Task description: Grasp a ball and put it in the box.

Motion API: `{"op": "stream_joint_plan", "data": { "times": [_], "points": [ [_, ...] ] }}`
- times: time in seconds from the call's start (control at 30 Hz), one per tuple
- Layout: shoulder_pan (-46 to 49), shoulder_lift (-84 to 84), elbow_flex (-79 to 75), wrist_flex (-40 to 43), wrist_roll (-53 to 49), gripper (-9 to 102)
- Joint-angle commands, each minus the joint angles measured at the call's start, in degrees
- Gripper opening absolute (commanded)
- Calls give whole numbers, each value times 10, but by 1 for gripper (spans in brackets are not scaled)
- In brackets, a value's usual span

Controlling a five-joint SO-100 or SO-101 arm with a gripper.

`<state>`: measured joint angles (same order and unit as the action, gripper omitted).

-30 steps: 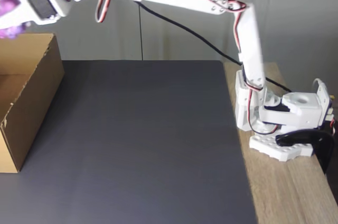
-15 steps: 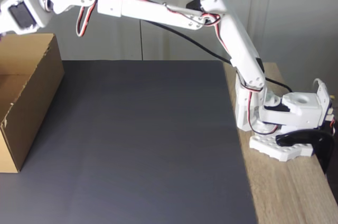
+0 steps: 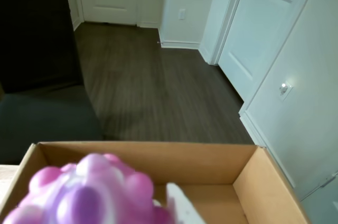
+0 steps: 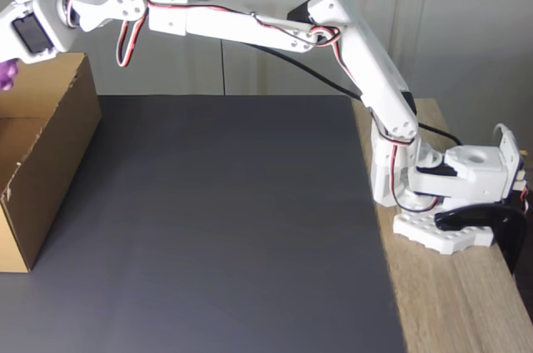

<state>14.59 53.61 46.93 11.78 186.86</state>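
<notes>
In the wrist view the bumpy pink and purple ball sits close under the camera, with a white finger at its right side. My gripper is opening around the ball, which hangs above the open brown cardboard box. The box floor shows bare to the right of the ball. In the fixed view the arm stretches far left over the box. A sliver of the purple ball shows at the left edge, just above the box rim.
A dark grey mat covers the table between the box and the arm's base, which stands on the wooden strip at the right. Beyond the box, the wrist view shows a dark floor and white doors.
The arm has reached further left and dipped a little. The gripper and ball have moved only a little, and the ball is mostly past the frame's left edge.
</notes>
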Motion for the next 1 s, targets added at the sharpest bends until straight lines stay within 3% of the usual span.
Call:
{"op": "stream_joint_plan", "data": {
  "times": [0.0, 0.5, 0.77, 0.97],
  "points": [
    [-4, 9, -31, -18, -9, 41],
    [-11, 5, -31, -33, -11, 43],
    [-9, 53, -23, 144, -14, 16],
    [-11, 91, -22, 283, -1, 8]
  ]
}}
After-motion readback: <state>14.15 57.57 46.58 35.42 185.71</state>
